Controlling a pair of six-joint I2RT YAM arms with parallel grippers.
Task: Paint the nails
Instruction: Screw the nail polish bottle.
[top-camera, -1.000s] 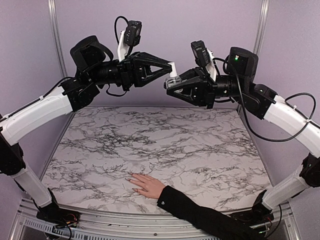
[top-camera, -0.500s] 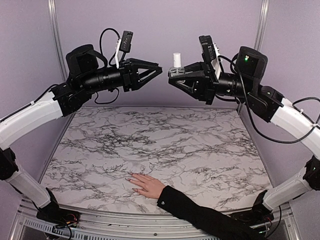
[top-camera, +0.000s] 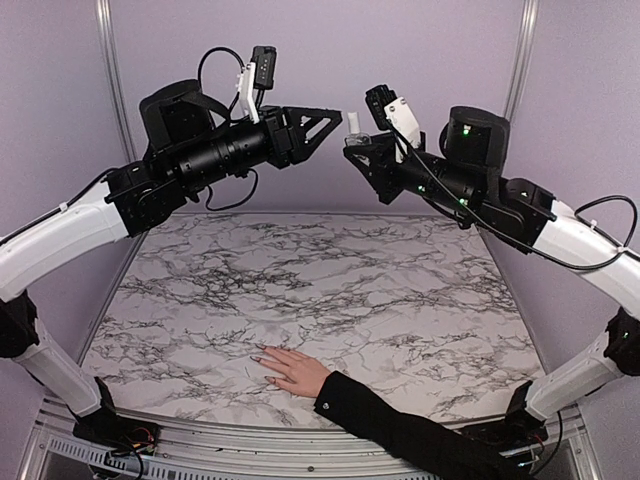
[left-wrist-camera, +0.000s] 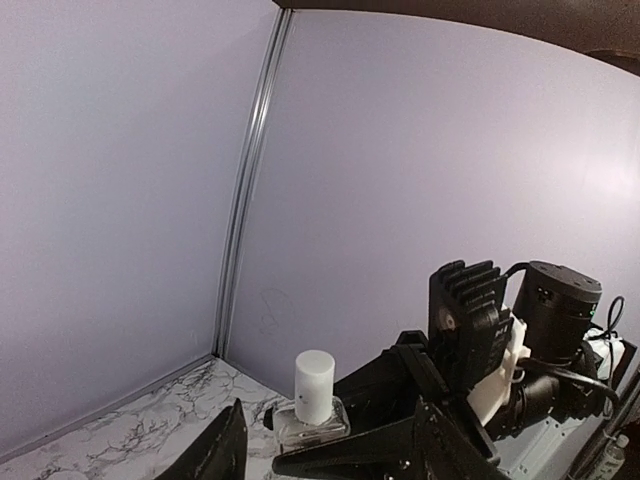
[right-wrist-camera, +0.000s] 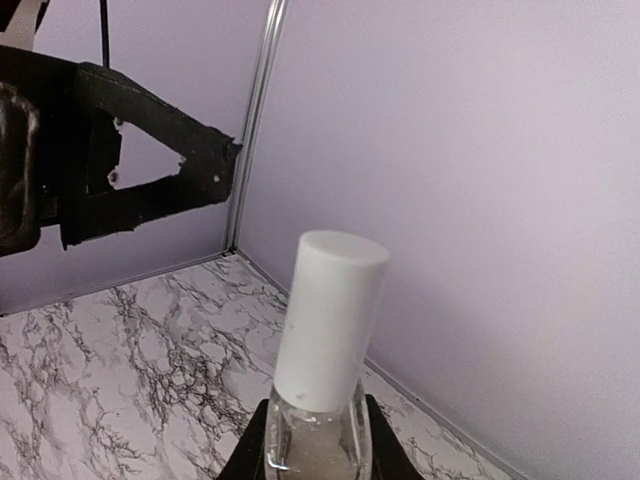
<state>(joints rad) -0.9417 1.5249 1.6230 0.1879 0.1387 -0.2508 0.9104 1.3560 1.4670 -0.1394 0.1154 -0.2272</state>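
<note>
Marbled surface (top-camera: 400, 290) seen from above: a hand (top-camera: 290, 370) lies flat at its near edge, nails (top-camera: 258, 350) tiny. Left wrist view: left gripper (left-wrist-camera: 330, 425) jaws apart, facing a white-capped polish bottle (left-wrist-camera: 312, 400). Right wrist view: right gripper (right-wrist-camera: 315, 455) clamps the bottle's glass.

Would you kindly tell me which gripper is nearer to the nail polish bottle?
Right. The right gripper is shut on the bottle, holding it upright; the left gripper is open beside its white cap, apart from it.
</note>
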